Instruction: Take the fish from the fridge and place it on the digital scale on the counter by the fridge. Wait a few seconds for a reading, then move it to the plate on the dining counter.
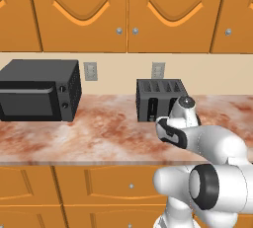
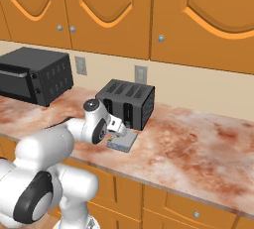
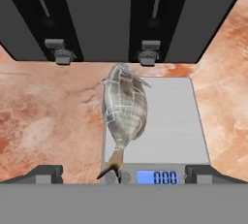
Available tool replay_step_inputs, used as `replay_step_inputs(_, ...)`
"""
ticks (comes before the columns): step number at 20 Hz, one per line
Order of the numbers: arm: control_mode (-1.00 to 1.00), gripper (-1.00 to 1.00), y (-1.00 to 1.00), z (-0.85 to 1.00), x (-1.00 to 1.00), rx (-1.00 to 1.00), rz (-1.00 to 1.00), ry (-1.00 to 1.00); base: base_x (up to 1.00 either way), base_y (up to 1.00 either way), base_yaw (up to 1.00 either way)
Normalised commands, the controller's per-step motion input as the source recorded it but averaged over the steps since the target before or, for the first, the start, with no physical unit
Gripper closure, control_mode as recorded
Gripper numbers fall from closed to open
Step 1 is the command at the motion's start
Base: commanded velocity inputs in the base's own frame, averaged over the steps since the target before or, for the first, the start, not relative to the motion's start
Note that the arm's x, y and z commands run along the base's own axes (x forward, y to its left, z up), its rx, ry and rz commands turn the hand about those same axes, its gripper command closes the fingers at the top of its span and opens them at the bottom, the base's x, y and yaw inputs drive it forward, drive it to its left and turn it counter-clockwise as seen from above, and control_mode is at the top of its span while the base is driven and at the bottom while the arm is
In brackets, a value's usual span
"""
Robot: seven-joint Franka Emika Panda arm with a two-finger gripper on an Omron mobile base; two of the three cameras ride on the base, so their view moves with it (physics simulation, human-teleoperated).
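A silver-grey fish [image 3: 123,111] lies on the digital scale [image 3: 169,121], along the slab's left edge with its head toward the black toaster [image 3: 121,17] and its tail pointing back at the blue display [image 3: 157,177]. The scale sits on the reddish marbled counter [image 3: 43,116] just in front of the toaster, as the right base view confirms. The gripper [image 3: 123,174] hovers above the fish with its fingers [image 3: 41,174] spread wide apart, one to each side, holding nothing. The fish looks light, fairly stiff and probably slick, with a rounded body that tapers sharply at the tail; the thin tail would likely slip or pivot in a pinch. The broad middle of the body, pinched across its narrow width, seems the safest hold, with the jaws lowered carefully so they do not nudge the thin scale beneath.
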Motion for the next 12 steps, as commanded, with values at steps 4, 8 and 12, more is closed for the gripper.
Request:
replay_step_inputs(4, -1.00, -1.00, 0.00, -0.09, 0.33, -0.02, 0.00, 0.00, 0.00, 0.00, 0.00)
replay_step_inputs(8, -1.00, -1.00, 0.00, -0.08, 0.38, -0.03, 0.00, 0.00, 0.00, 0.00, 0.00)
replay_step_inputs(12, -1.00, -1.00, 0.00, -0.21, 0.29, -0.03, 0.00, 0.00, 0.00, 0.00, 0.00)
